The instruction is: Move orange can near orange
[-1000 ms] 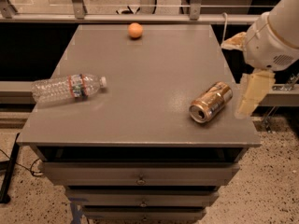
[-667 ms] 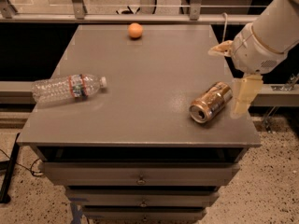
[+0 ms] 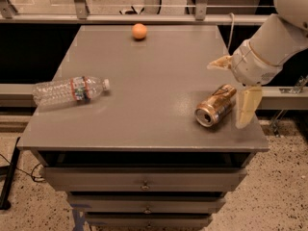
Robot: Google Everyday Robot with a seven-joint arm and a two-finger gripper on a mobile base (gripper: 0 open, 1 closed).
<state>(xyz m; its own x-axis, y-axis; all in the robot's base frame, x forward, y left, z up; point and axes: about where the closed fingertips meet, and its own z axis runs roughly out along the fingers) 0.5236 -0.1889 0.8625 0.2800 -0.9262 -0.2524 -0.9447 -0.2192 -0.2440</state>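
Can [image 3: 215, 106] on its side at 4 o'clock, ungrasped; gripper [image 3: 226, 93] spread open beside it; orange [image 3: 139, 31] well apart at 12.

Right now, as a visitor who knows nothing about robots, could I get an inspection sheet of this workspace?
Surface: grey table top, flat, with drawers beneath.
Job's things: orange can lying on its side near the front right corner, silver top facing the front; orange at the far edge, well apart from the can.
Clutter: clear water bottle on its side at the left edge.
Gripper: gripper open, over the can's far end, one finger either side, not closed on it.
Cables: black cable on the floor at lower left; a pale cable behind the table.
Surroundings: metal railing behind, speckled floor.
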